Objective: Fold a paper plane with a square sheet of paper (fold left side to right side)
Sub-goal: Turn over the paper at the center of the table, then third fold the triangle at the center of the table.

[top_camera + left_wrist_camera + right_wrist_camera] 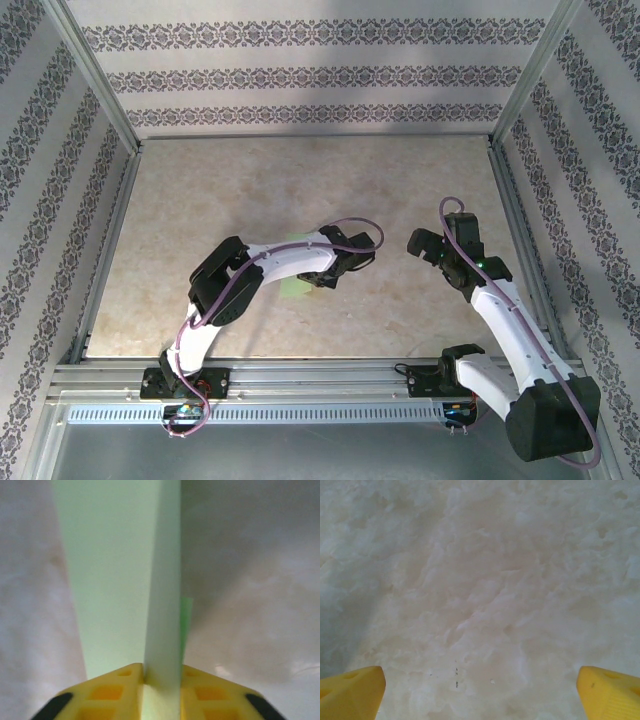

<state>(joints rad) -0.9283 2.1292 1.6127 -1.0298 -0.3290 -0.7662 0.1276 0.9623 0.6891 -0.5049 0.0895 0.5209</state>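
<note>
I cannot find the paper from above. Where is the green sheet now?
The green sheet lies near the middle of the table, mostly hidden under the left gripper; in the left wrist view its raised fold stands between the yellow fingers.

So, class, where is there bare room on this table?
Bare: the far half of the table to the back wall, and its left strip by the rail. Crowded: the middle, left gripper at the square sheet of paper, right gripper alongside.
</note>
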